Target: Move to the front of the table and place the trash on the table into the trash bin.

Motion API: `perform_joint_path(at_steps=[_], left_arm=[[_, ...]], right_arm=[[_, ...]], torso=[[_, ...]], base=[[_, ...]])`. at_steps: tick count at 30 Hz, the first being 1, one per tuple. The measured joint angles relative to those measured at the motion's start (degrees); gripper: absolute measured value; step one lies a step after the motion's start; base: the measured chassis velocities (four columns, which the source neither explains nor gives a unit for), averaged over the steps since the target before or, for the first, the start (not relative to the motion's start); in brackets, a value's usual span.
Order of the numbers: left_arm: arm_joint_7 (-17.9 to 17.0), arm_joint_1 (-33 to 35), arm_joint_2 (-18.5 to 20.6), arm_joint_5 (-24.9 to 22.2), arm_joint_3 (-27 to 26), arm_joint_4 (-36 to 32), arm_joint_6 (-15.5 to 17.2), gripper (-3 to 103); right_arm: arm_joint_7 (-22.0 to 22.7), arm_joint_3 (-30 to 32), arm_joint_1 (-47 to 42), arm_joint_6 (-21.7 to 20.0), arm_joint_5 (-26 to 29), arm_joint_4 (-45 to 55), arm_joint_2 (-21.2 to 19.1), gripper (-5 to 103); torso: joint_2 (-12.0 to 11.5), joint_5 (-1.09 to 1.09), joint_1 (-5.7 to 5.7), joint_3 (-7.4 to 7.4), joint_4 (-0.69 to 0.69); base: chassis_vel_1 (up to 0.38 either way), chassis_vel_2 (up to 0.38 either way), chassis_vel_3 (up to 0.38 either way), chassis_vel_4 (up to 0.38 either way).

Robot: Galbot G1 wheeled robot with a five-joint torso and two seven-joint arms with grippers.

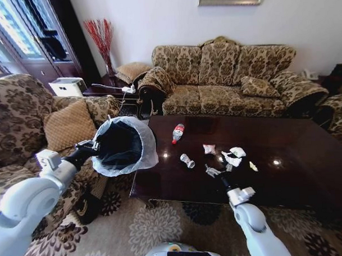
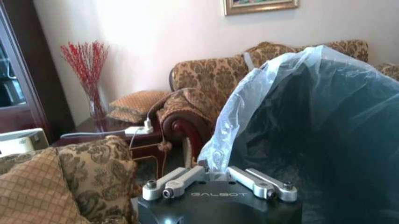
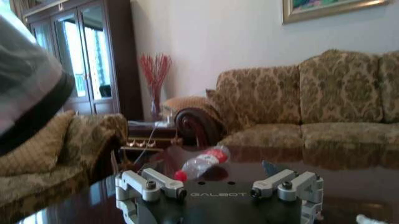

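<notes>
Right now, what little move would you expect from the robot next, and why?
Probably the right gripper, open just above the table, swings left to close on the crumpled container. The left gripper already holds the trash bin tilted beside the table's edge.

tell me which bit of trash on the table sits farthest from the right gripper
The plastic bottle with the red label, lying apart toward the sofa; the other litter clusters near the right gripper.

A home living room: patterned sofa (image 1: 225, 75), dark coffee table (image 1: 285, 180), floral carpet (image 1: 135, 230).
</notes>
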Motion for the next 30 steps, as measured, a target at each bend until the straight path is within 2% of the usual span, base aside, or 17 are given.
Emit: perform_joint_path(at_steps=[2, 6, 12, 17, 18, 21, 22, 25, 30], left_arm=[[-0.10, -0.01, 0.39, -0.06, 0.17, 0.42, 0.04, 0], [-0.25, -0.02, 0.64, -0.17, 0.30, 0.66, 0.11, 0], [-0.30, 0.02, 0.56, -0.19, 0.52, 0.97, 0.32, 0], [-0.32, -0.15, 0.55, -0.19, 0.71, 1.32, 0.34, 0], [-0.35, -0.19, 0.52, -0.19, 0.75, 1.36, 0.35, 0], [-0.38, -0.23, 0.41, -0.19, 0.79, 1.46, 0.35, 0], [-0.38, -0.23, 0.41, -0.19, 0.79, 1.46, 0.35, 0], [-0.46, -0.48, 0.41, -0.19, 0.94, 1.89, 0.35, 0], [-0.51, -0.59, 0.47, -0.19, 1.04, 2.00, 0.34, 0]], right_arm=[[-0.65, -3.59, 5.44, 0.67, -0.34, -6.16, 0.33, 100], [-0.44, -8.17, 10.62, -0.48, -0.26, -11.53, 1.31, 100], [-0.60, -11.12, 14.42, -0.54, -2.50, -17.78, 2.68, 100], [-0.57, -11.66, 15.43, -1.15, -3.21, -19.05, 3.19, 100], [-0.57, -11.77, 15.50, -1.61, -3.46, -19.18, 3.21, 103], [-0.36, -11.64, 15.06, -2.81, -3.90, -19.19, 3.42, 93], [-0.36, -11.64, 15.06, -2.81, -3.90, -19.19, 3.42, 93], [-0.11, -11.24, 14.57, -2.94, -3.95, -19.07, 3.43, 80], [0.05, -11.05, 14.41, -2.98, -4.01, -18.98, 3.36, 77]], torso=[[-0.02, -0.01, 0.08, 0.04, -0.01], [-0.05, 0.01, 0.15, 0.05, -0.01], [-0.04, 0.00, 0.06, 0.03, -0.01], [-0.04, -0.01, 0.07, 0.03, -0.01], [-0.04, -0.01, 0.08, 0.03, -0.01], [-0.04, 0.01, 0.10, 0.03, -0.02], [-0.04, 0.01, 0.10, 0.03, -0.02], [-0.04, 0.00, 0.08, 0.03, -0.03], [-0.04, 0.00, 0.08, 0.03, -0.02]], base=[[0.000, 0.000, 0.000, 0.000], [0.000, 0.000, 0.000, 0.000], [0.000, 0.000, 0.000, 0.000], [0.000, 0.000, 0.000, 0.000], [0.000, 0.000, 0.000, 0.000], [0.000, 0.000, 0.000, 0.000], [0.000, 0.000, 0.000, 0.000], [0.000, 0.000, 0.000, 0.000], [0.000, 0.000, 0.000, 0.000]])
